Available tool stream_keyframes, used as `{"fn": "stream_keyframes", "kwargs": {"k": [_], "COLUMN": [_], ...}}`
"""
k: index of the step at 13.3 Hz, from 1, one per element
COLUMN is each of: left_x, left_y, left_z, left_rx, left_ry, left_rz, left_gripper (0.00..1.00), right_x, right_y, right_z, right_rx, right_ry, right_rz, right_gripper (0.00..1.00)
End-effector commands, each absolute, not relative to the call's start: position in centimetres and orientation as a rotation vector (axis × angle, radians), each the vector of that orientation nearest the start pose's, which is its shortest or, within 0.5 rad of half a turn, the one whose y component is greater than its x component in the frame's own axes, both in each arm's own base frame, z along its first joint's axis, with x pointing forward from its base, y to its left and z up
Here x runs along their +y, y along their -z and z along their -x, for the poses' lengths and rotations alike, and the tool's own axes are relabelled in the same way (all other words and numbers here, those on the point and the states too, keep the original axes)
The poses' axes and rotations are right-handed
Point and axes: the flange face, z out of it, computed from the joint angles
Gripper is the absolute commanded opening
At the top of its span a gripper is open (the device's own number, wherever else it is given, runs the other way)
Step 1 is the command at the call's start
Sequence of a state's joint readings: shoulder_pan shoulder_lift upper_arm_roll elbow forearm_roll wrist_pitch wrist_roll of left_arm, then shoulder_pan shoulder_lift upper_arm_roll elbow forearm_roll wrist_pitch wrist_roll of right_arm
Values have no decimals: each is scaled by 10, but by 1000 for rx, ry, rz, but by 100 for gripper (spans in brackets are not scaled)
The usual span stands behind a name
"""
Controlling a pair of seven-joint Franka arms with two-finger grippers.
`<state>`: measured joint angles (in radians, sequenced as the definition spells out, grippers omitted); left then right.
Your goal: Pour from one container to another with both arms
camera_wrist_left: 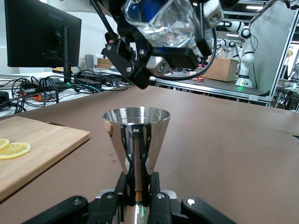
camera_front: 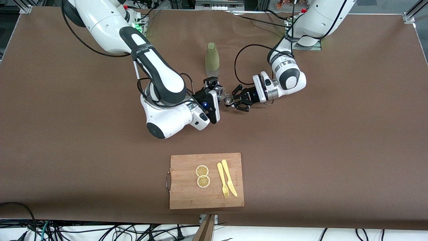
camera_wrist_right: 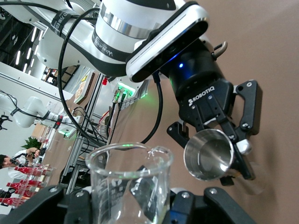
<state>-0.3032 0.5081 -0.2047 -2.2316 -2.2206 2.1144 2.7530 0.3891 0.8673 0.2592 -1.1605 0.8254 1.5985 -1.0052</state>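
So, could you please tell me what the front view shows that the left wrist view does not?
Only the front view shows the green bottle, the yellow fork and knife, and both whole arms. Only the left wrist view shows water drops on the table beside the metal jigger. Both show the left pincer shut on the jigger, the right pincer shut on the tilted glass beaker above it, the cutting board and lemon slices.

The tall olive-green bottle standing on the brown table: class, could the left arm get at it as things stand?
Probably not at once. The left claw is shut on a steel cone-shaped measuring cup, so it would first have to put that down. Otherwise the olive-green bottle stands close by, unobstructed.
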Motion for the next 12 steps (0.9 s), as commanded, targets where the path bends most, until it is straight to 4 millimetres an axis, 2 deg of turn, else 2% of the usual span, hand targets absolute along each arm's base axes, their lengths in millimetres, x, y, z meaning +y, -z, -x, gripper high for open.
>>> {"fn": "stream_keyframes", "kwargs": {"k": [1,7,12], "left_x": [-292,-289,-295], "left_y": [-156,-154,-147], "left_z": [-437,-428,-410], "left_rx": [-1143,-1140,-1106], "left_ry": [-1327,-1313,-1312], "left_rz": [-1595,-1607,-1640], "left_gripper": [0,0,0], "right_x": [460,464,480], "right_y": [-308,-307,-303], "right_z": [-561,-557,-549], "right_rx": [-1351,-1335,-1323], "right_ry": [-293,-318,-328], "right_rz": [1591,1609,1633], "right_gripper": [0,0,0]}}
